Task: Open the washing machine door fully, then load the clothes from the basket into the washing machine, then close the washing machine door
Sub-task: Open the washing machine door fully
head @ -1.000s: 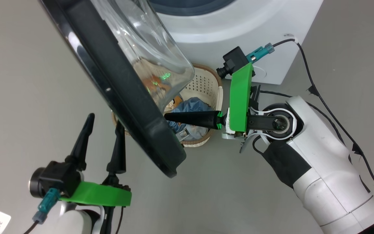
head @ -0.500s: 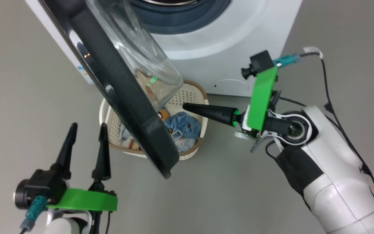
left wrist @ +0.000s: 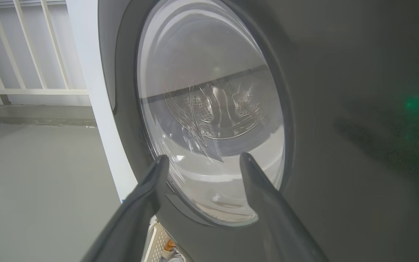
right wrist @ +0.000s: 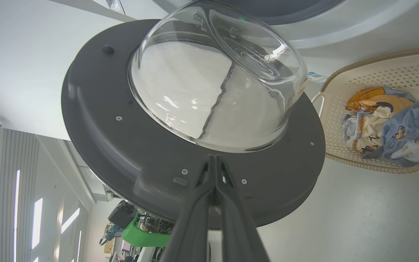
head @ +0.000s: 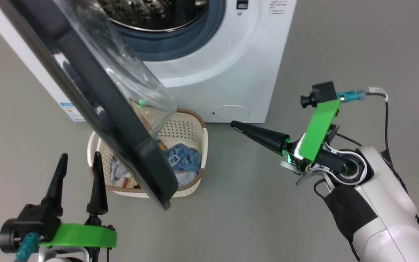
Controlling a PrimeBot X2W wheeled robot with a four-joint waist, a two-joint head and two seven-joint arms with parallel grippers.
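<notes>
- Left gripper at the lower left of the head view: fingers spread wide, holding nothing, pointing up toward the door.
- Near the door's glossy outer side, slightly below and to its left, with a gap between them in the head view.
- In the left wrist view, both fingers framing the lower part of the glass window, with the drum's holes visible through it.
- Right gripper on the door's other side: fingers pressed flat together, gripping nothing.
- Tips aimed left, toward the basket and the door's dark grey inner face, and apart from both over bare floor.
- In the right wrist view, tips lined up just under the glass bowl.
- Door swung open from the washing machine, slanting down across the head view between the two grippers.
- Lower edge of the door over the basket, hiding its middle.
- Basket on the floor just before the machine, to the right of the left gripper and to the left of the right one.
- Clothes heaped inside the basket: light blue, cream and orange.
- Steel drum open to view.
</notes>
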